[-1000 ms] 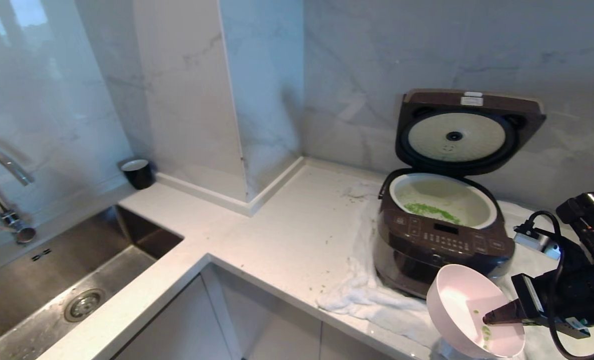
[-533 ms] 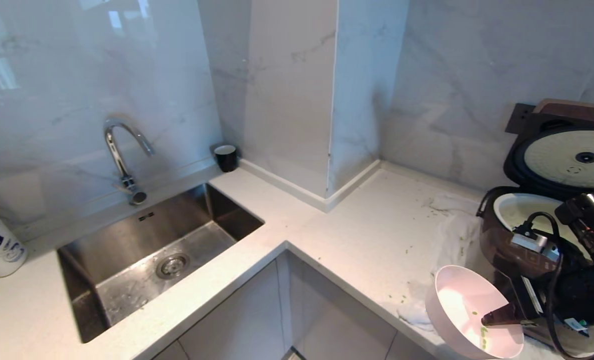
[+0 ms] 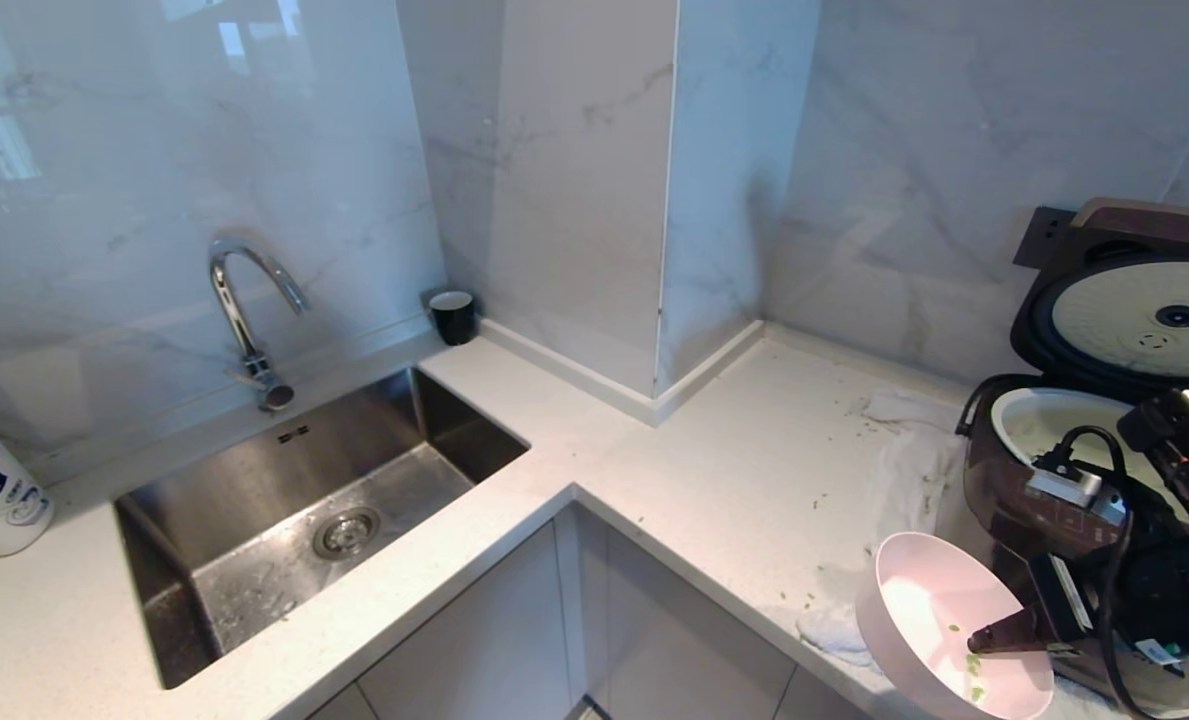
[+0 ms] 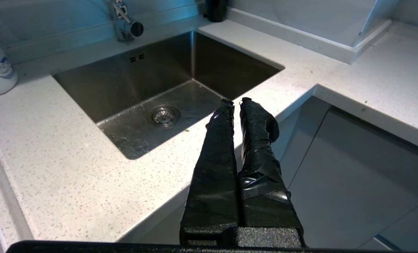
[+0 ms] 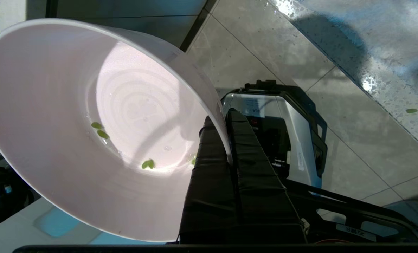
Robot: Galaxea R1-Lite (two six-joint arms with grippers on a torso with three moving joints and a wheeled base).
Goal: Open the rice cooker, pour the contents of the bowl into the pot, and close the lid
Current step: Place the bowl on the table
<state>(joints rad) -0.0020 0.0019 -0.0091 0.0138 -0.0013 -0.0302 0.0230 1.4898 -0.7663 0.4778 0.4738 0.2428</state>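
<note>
- Marble walls and a pale speckled counter (image 3: 654, 480) wrap an inside corner, with a steel sink (image 3: 284, 520) sunk in at the left, a tap behind it and a small black cup (image 3: 452, 316) in the corner.
- Over the counter's front edge by the sink hangs the left gripper (image 4: 237, 102), idle, its taped fingers pressed together on nothing.
- Further right, green bits lie scattered on the counter and on the white cloth (image 3: 904, 470) beside the rice cooker (image 3: 1014, 480); the lid (image 3: 1134, 300) stands upright and the pot (image 3: 1044, 420) is uncovered.
- At the counter's front right edge the right gripper (image 5: 228, 117) is clenched on the bowl (image 3: 939, 620), pinching its rim, one finger inside and one outside.
- The bowl is tipped steeply, mouth away from the sink side, and seems to hang partly off the counter, though that is hard to judge.
- A few green bits (image 5: 100, 130) cling inside the bowl.
- Risk: a thin rim pinch on a tilted bowl could slip, dropping it to the floor.
- Risk: the clinging bits may fall outside the pot.
- Risk: the bowl could knock the cooker's front when the arm swings.
</note>
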